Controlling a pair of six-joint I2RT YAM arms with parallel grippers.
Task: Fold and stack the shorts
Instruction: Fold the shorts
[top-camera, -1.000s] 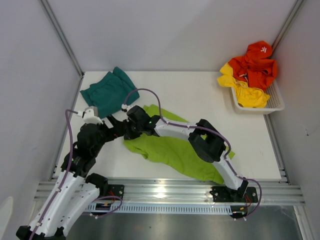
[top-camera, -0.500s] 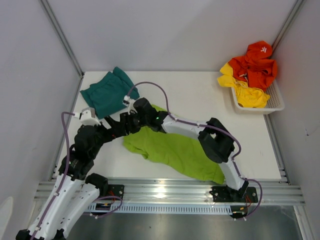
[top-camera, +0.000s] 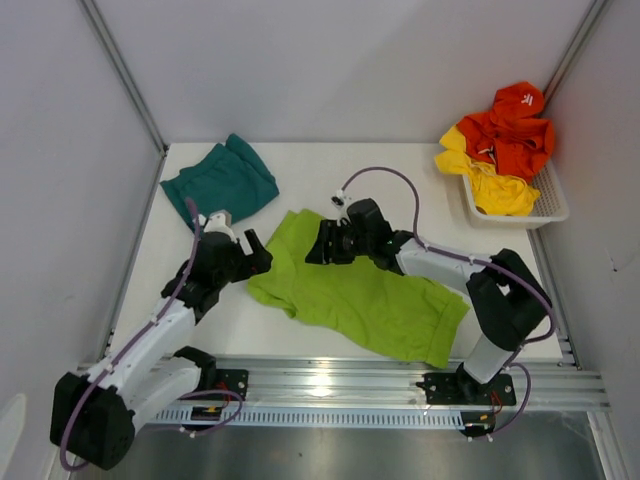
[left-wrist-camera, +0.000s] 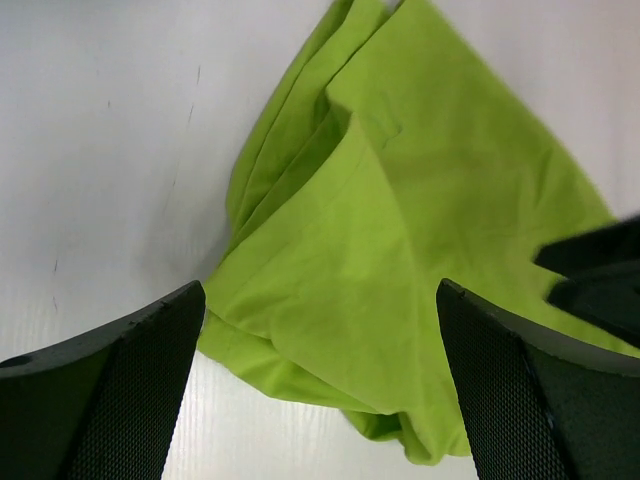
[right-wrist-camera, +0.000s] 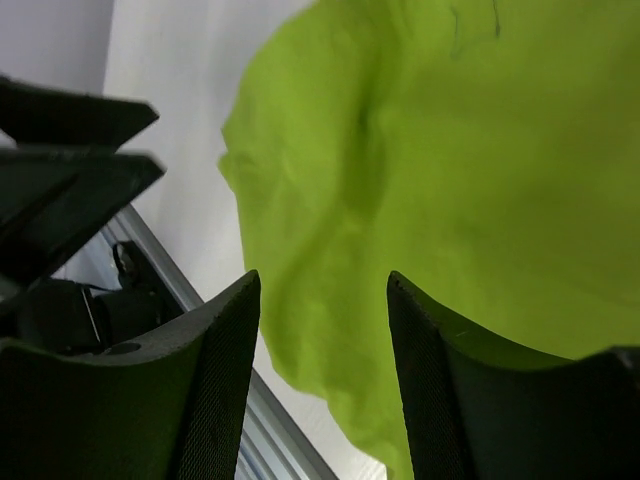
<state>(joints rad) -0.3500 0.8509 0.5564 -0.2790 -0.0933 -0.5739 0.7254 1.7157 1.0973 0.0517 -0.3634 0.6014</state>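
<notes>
**Both grippers spread over the lime shorts**

Nearest me, the lime green shorts (top-camera: 370, 300) lie rumpled on the table (top-camera: 420, 190), running from the centre down toward 5 o'clock. Their 8 o'clock edge is doubled over, so I cannot make out what lies beneath that fold. I can read no logo or label on them in any view.

The left gripper (top-camera: 256, 260) sits at the 9 o'clock edge of the lime fabric. Its wrist camera shows the jaws wide apart with the cloth below them and nothing pinched.

The right gripper (top-camera: 314, 248) is over the shorts' 11 o'clock corner. Its jaws are parted too, and green fabric shows through the gap, not gripped. I cannot tell whether either gripper touches the cloth.

Farther off at 10 o'clock, the teal shorts (top-camera: 220, 185) lie folded flat, a small gap from the lime pair. I see no drawstring or print on them from here.

At 2 o'clock a white basket (top-camera: 550, 212) holds a yellow garment (top-camera: 495, 190) under an orange garment (top-camera: 515, 130), both spilling over its rim. A small white mark on the orange one is too tiny to read.
</notes>
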